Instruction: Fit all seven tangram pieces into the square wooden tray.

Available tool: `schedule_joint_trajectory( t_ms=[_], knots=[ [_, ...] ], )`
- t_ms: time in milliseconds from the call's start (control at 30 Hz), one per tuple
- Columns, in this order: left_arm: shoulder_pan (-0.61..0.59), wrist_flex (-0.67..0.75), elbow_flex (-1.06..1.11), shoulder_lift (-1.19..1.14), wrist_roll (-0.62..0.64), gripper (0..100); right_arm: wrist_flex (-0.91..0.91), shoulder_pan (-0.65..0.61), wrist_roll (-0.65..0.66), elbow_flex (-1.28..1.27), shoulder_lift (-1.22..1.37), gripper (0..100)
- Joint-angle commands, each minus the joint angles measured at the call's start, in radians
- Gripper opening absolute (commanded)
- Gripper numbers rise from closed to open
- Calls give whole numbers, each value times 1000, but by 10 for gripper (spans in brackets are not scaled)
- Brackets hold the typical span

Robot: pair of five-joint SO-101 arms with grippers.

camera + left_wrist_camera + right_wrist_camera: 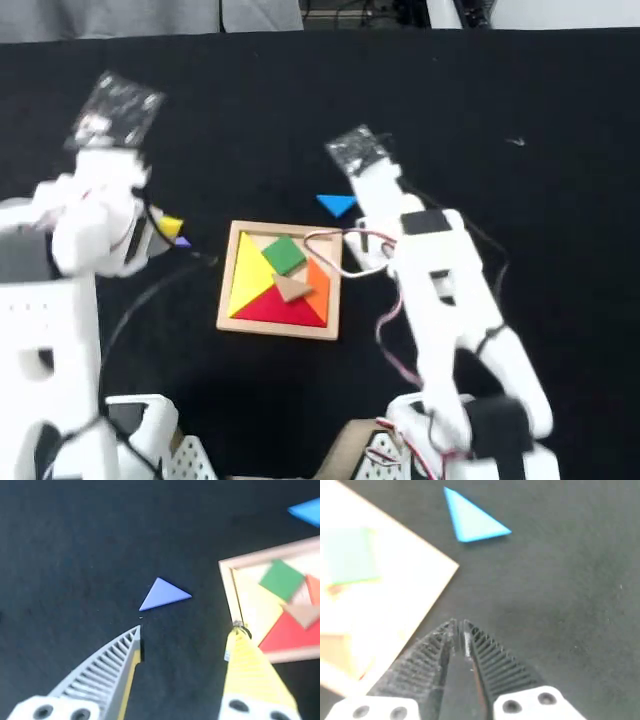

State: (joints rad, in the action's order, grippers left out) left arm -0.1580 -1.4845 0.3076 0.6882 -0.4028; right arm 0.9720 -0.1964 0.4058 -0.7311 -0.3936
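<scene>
Setting: robotics lab bench. The table (540, 120) is draped in black cloth, and the left arm (90, 215) and right arm (455, 300) are white plastic builds with loose wiring (385, 335) exposed. Dark gear (400, 10) sits along the strip behind the table; a wooden tray (280, 329) of coloured pieces lies between the arms.

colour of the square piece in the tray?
Green; the square piece shows best in the high view.

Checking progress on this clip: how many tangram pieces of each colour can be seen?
yellow triangle: 1
red triangle: 1
green square: 1
orange piece: 1
tan piece: 1
light blue triangle: 1
purple triangle: 1
Total: 7
</scene>
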Motion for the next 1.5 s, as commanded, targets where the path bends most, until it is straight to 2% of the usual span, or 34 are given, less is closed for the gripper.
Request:
schedule_joint_trajectory(
  t_ms=[0,100,200,267,333,567,800,1267,1467],
  knots=[
    [-58,155,358,235,172,273,186,-132,37,91,-176,15],
    [-79,238,552,301,233,229,292,-247,68,127,-186,39],
    [-114,362,714,315,273,106,304,-308,37,142,-124,123],
    [-145,446,796,315,282,20,279,-334,-2,166,-67,138],
    [-180,499,860,315,292,54,267,-364,-21,206,-5,136],
    [-257,660,1029,325,390,56,259,-474,-29,360,240,135],
    [-259,671,1040,325,391,57,166,-473,-75,404,414,134],
    [-255,671,1041,325,390,62,68,-407,-78,409,526,133],
    [-255,671,1041,325,390,62,43,-405,-77,409,538,64]
  ],
)
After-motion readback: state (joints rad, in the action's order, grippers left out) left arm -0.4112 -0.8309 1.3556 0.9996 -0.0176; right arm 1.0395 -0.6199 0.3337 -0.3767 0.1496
